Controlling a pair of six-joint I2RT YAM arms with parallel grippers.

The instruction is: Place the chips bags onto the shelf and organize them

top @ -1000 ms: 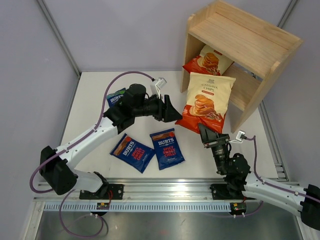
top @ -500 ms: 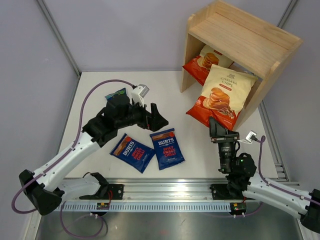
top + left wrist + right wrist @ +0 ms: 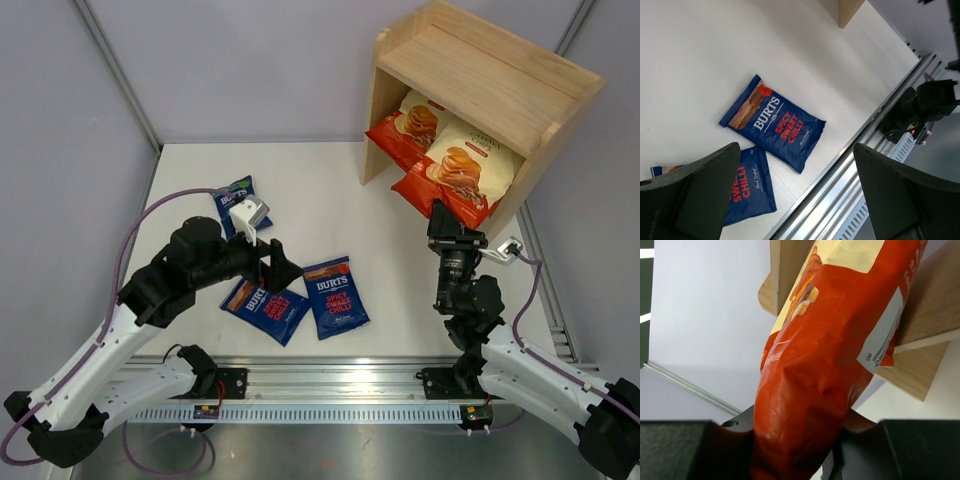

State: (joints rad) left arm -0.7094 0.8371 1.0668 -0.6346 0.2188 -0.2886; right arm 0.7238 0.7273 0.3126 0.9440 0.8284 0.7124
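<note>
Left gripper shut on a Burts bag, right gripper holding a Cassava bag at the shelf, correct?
No: the left gripper is open and empty, as the left wrist view shows. The right gripper holds the Cassava bag at the shelf.

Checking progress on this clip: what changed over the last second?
The right tool, gripping a Cassava Chips bag, carried it from in front of the shelf into its lower tier beside the other Cassava bag. The left tool drew back toward the Burts bags and opened wide. The Burts bags, shelf and other bag stayed put.
</note>
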